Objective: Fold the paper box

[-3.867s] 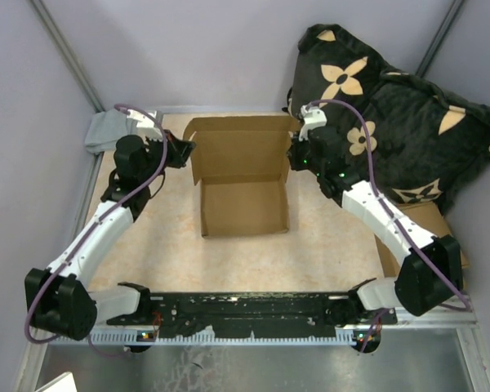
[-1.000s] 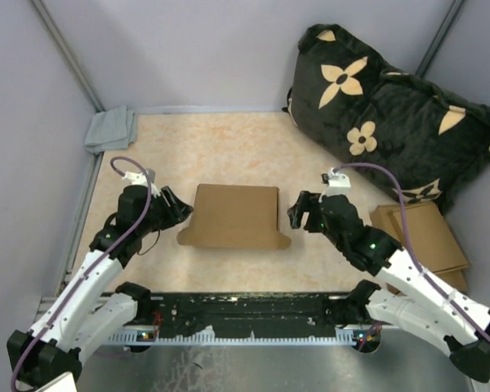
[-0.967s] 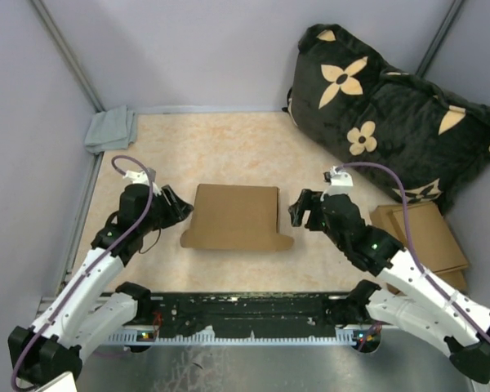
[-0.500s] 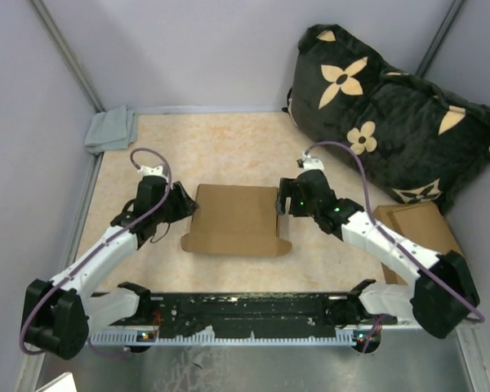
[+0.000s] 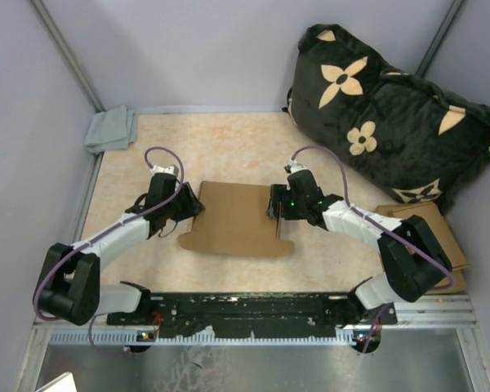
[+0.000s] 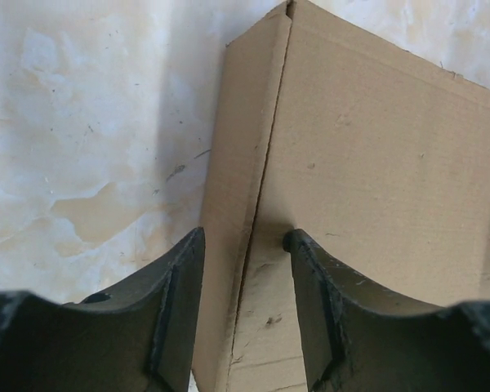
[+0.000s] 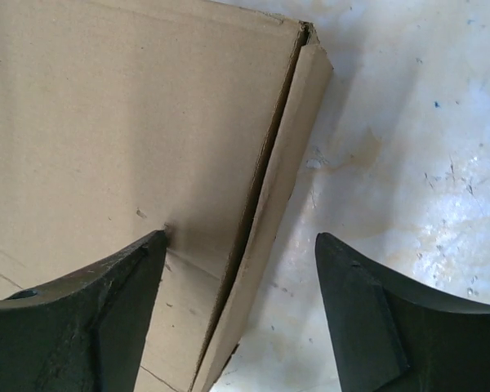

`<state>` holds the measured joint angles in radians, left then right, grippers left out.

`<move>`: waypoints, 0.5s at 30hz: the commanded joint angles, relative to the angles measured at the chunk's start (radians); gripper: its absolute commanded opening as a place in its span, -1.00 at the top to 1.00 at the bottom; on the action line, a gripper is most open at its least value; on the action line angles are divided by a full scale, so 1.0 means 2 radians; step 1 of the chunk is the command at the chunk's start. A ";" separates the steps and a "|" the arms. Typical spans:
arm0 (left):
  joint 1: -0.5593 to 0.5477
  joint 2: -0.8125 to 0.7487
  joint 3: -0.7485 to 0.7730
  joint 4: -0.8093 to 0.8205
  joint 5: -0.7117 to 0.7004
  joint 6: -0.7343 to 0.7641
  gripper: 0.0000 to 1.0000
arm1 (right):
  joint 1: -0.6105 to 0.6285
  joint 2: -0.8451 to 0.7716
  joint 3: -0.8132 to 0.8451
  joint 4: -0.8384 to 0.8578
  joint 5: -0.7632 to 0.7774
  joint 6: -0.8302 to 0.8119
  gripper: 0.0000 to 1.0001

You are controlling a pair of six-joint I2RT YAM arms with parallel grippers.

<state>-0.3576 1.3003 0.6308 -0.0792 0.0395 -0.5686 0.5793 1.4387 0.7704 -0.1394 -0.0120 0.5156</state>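
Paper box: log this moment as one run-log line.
paper box lid down, front flap untucked, flat on table | left gripper open, astride its left edge | right gripper open, astride its right edge

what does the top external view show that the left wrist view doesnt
Only top external: both arms, the right gripper at the right edge of the paper box, the black flowered cushion, the grey cloth and the spare flat cardboard. Only left wrist: a close look at the box's left side panel and crease, lying between the open fingers of the left gripper. Both: the brown box on the marbled table.
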 commanded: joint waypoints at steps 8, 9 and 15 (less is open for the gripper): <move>-0.001 0.023 0.007 0.032 0.054 -0.002 -0.01 | -0.041 0.070 0.064 0.070 -0.094 -0.015 -0.38; -0.001 0.027 0.011 0.034 0.055 -0.001 -0.01 | -0.042 0.079 0.076 0.067 -0.095 -0.016 -0.38; -0.001 0.058 0.047 0.032 0.055 0.006 -0.01 | -0.045 0.128 0.138 0.054 -0.097 -0.020 -0.36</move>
<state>-0.3523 1.3743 0.6674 -0.0223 0.1192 -0.5713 0.4889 1.6527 0.9493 -0.0597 -0.1703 0.4896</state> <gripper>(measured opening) 0.509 0.686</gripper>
